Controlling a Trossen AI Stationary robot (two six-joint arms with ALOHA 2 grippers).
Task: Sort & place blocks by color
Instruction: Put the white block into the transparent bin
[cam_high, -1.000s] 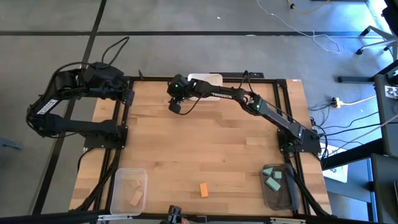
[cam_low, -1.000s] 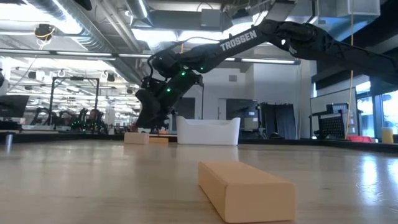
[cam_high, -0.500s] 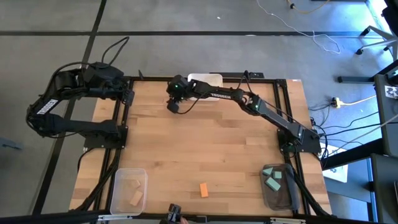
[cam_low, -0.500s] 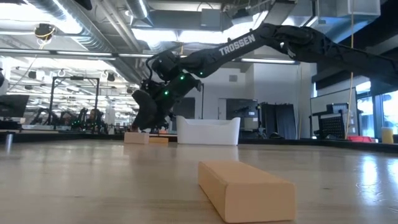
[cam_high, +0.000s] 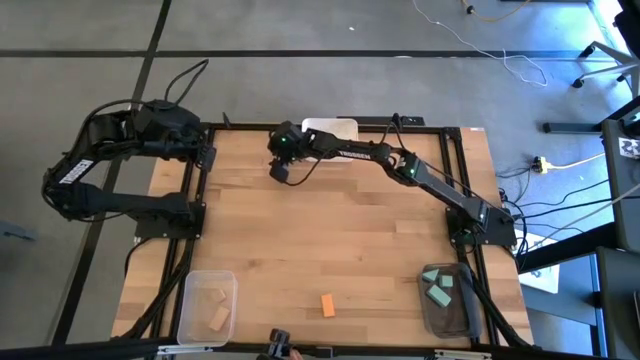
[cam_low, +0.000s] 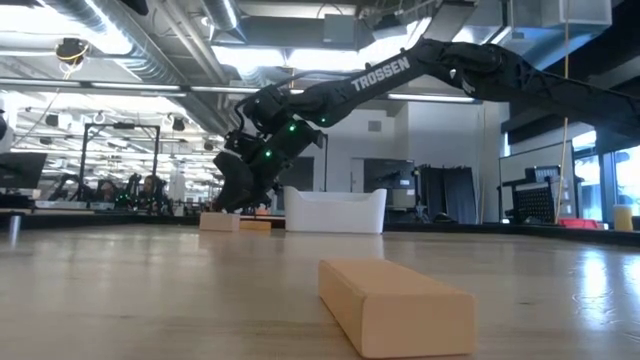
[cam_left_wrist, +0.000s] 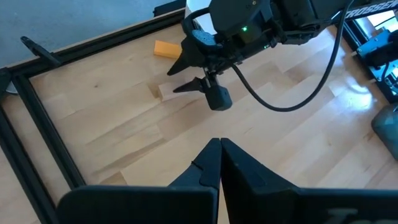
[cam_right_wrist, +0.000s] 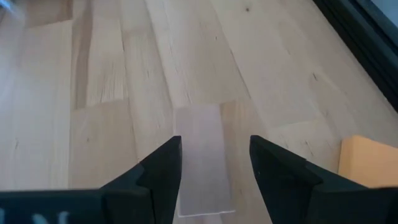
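Observation:
My right gripper (cam_high: 279, 171) is open, low over the table's far edge. Its fingers stand on either side of a pale tan block (cam_right_wrist: 202, 158), just above it, without touching it. The tan block (cam_left_wrist: 166, 91) lies flat on the wood. An orange block (cam_right_wrist: 367, 165) lies flat close beside it, toward the far edge (cam_left_wrist: 166, 48). Another orange block (cam_high: 327, 305) lies near the front edge. My left gripper (cam_left_wrist: 221, 146) is shut and holds nothing, raised at the far left corner.
A clear bin (cam_high: 208, 305) with tan blocks stands at the front left. A dark grey bin (cam_high: 447, 298) with teal blocks stands at the front right. A white container (cam_high: 332, 130) sits at the far edge behind my right arm. The table's middle is bare wood.

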